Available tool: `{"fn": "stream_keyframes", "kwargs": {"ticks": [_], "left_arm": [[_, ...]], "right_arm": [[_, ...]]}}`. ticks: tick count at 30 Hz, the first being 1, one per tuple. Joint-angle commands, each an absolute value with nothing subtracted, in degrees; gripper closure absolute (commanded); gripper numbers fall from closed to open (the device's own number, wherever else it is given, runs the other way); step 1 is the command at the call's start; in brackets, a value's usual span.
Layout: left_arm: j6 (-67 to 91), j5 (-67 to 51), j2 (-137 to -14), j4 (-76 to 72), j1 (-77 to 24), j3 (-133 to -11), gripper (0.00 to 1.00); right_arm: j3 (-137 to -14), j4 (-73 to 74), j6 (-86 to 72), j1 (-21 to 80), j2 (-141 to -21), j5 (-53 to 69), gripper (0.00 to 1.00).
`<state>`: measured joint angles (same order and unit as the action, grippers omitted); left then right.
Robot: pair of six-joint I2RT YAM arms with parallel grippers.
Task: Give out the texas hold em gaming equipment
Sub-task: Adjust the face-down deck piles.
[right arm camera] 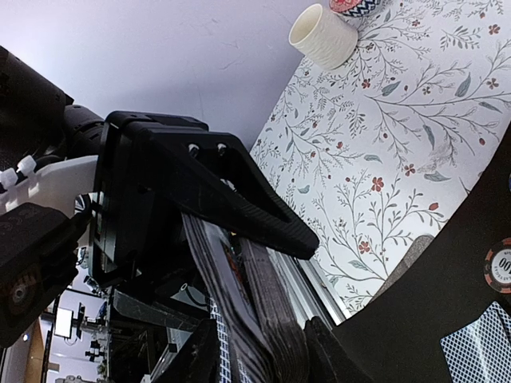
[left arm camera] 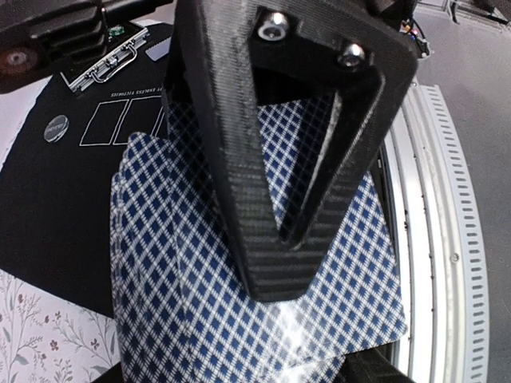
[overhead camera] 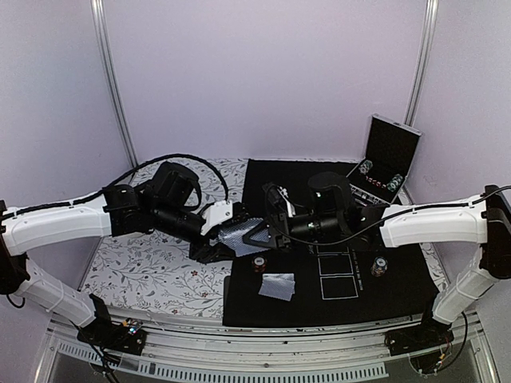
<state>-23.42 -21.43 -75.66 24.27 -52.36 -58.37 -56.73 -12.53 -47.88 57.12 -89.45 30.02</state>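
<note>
Nearest the arms' bases, some loose cards [overhead camera: 277, 285] lie face-down and overlapping on the black mat [overhead camera: 239, 307]. Just behind them sits a dark red chip [overhead camera: 259, 264]. A second chip [overhead camera: 379, 267] rests well off to the right, past the white card outlines [overhead camera: 335, 275] printed on the mat.

Further in, above the mat's left edge, the two arms meet. The left gripper [overhead camera: 225, 239] is clamped partway closed on a fanned deck [left arm camera: 200, 303] of blue diamond-backed playing cards, one black finger [left arm camera: 279, 199] of the right gripper lying across the backs. The right gripper [right arm camera: 259, 355] faces it, its two fingertips straddling the deck's edge. I cannot tell whether they press on the cards or only bracket them.

At the far right corner stands an open case [overhead camera: 389, 148] with chip stacks [overhead camera: 394, 182] in it. A white ribbed cup [right arm camera: 323, 36] sits far off on the floral tablecloth [overhead camera: 152, 271].
</note>
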Motion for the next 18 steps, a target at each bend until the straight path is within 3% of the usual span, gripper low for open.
{"fn": "stream_keyframes", "kwargs": {"ticks": [1,18], "left_arm": [[-22.0,-23.0,-76.0,23.2,-52.2,-60.1,0.42],[-19.6,-25.4,-76.4,22.1,-52.0,-60.2,0.42]], "right_arm": [[-58.3,-9.8,-47.2,57.6,-86.1,26.8,0.63],[-59.7,-6.0,-46.9,57.6,-84.1,25.4,0.63]]}}
